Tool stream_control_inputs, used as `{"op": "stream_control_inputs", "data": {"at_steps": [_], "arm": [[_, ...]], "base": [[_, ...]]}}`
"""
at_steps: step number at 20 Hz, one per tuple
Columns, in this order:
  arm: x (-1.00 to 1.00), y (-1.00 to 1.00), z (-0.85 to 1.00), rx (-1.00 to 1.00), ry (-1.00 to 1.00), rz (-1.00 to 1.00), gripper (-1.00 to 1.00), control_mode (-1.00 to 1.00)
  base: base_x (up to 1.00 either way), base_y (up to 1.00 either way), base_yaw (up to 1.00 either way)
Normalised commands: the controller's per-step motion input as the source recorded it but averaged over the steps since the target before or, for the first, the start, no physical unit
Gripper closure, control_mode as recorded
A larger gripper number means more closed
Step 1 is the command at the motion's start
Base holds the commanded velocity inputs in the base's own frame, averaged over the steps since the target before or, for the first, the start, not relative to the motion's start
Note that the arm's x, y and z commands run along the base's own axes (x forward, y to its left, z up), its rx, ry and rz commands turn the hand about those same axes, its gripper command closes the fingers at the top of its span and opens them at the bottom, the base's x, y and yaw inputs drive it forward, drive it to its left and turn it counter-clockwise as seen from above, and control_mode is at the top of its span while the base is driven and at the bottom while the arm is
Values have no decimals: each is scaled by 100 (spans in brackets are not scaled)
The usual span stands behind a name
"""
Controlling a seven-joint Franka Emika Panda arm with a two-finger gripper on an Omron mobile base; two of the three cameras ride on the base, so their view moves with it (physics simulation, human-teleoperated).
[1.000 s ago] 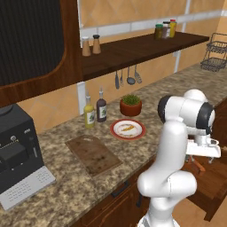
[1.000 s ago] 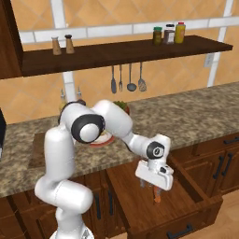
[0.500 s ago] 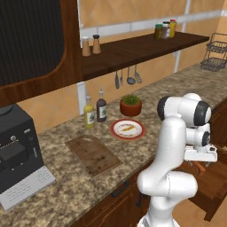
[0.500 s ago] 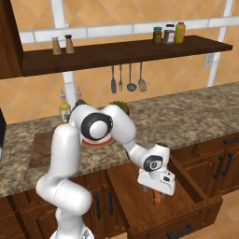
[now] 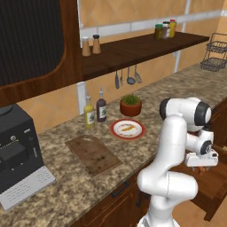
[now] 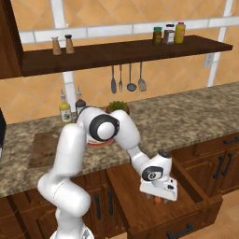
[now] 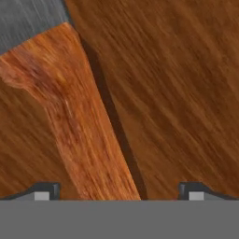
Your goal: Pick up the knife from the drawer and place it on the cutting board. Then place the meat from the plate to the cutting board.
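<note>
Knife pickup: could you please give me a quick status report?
Gripper open, low inside the open drawer. Knife flat on the drawer floor, handle between the fingertips, not gripped. Cutting board bare; meat on the plate. Nothing in the way.

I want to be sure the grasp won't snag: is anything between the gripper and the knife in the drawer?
Nothing visible. In the hand view the knife handle lies on the bare wooden floor of the drawer, running up between the two open fingertips, with no other object near it. The gripper hangs low inside the open drawer.
</note>
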Motion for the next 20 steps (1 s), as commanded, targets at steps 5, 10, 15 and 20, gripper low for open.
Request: {"op": "stream_control_inputs", "data": {"at_steps": [5,10,15,20], "arm": [[-11,0,-4,2,-8,7,100,-100],[-70,0,68,0,-28,7,100,-100],[-96,0,100,-1,-31,5,100,-100],[-65,5,100,-6,-16,0,100,-100]], "base": [[0,0,0],[0,0,0],[0,0,0],[0,0,0]]}}
